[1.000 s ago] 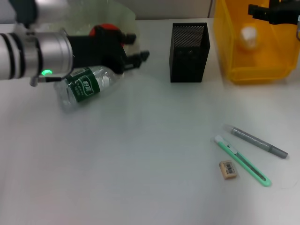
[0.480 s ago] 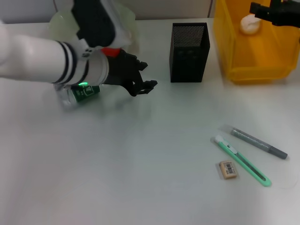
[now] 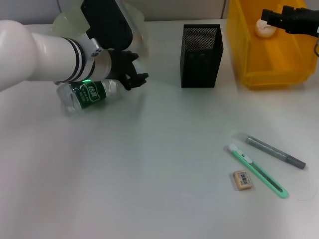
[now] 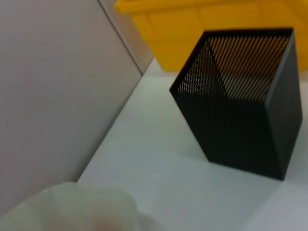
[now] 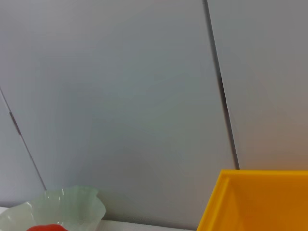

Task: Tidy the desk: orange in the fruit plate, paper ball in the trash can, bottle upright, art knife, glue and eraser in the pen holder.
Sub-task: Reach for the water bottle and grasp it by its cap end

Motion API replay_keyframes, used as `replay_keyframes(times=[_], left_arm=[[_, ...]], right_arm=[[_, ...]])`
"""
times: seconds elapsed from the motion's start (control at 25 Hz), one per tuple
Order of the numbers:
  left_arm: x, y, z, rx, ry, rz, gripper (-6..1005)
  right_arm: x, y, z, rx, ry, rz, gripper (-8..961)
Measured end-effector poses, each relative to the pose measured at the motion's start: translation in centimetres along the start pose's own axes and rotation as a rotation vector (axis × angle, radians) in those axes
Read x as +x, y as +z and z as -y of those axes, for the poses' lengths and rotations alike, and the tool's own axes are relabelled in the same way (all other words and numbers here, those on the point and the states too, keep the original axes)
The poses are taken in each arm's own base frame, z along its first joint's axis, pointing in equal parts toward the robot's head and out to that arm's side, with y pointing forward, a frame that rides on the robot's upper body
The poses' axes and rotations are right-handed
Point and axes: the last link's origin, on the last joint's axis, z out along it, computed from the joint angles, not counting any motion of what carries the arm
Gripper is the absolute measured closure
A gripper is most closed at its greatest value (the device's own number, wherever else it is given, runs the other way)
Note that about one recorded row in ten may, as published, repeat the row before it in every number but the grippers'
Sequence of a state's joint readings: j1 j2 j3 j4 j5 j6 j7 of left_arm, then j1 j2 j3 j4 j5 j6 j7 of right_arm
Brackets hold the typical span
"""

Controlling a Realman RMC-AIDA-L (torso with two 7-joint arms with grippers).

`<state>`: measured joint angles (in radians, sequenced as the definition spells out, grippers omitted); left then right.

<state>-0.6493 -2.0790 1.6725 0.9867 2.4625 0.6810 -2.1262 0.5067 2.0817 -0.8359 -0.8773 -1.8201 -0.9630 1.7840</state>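
A clear bottle (image 3: pixel 87 94) with a green label lies on its side at the table's left. My left gripper (image 3: pixel 135 79) is open, just beyond the bottle's cap end, with nothing in it. The pale green fruit plate (image 3: pixel 137 22) stands behind my left arm; the orange (image 5: pixel 45 227) shows only in the right wrist view. A white paper ball (image 3: pixel 264 27) is inside the yellow trash can (image 3: pixel 264 64), right beside my right gripper (image 3: pixel 271 15). The green art knife (image 3: pixel 259 172), grey glue pen (image 3: pixel 274 151) and eraser (image 3: pixel 242 179) lie at the front right.
The black mesh pen holder (image 3: pixel 201 55) stands between the bottle and the trash can; it also shows in the left wrist view (image 4: pixel 240 110). A grey wall runs behind the table.
My left arm has come down lower near the bottle's cap end. The paper ball sits higher in the trash can than before.
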Motion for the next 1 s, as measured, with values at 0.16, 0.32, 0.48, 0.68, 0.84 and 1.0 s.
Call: replay_keyframes(times=[0.16, 0.32, 0.48, 0.68, 0.84, 1.0], left_arm=[[-0.1, 0.5, -0.3, -0.010, 0.023, 0.023, 483], [0.0, 0.6, -0.3, -0.006, 0.030, 0.023, 484], [-0.1, 0.8, -0.2, 0.003, 0.040, 0.029, 484], [-0.5, 1.2, -0.2, 0.003, 0.053, 0.051, 485], [-0.8, 1.4, 0.1, 0.018, 0.051, 0.074, 484], [-0.8, 1.3, 0.0, 0.014, 0.054, 0.082, 483]], right_arm=[[0.0, 0.0, 0.0, -0.001, 0.002, 0.002, 266], [0.0, 0.0, -0.1, -0.007, 0.003, 0.002, 266], [-0.1, 0.0, -0.2, -0.014, 0.007, 0.011, 266], [0.0, -0.1, -0.3, -0.027, 0.007, 0.016, 265], [0.0, -0.1, -0.3, -0.028, 0.010, 0.015, 265], [0.1, -0.2, -0.3, -0.028, 0.011, 0.015, 266]])
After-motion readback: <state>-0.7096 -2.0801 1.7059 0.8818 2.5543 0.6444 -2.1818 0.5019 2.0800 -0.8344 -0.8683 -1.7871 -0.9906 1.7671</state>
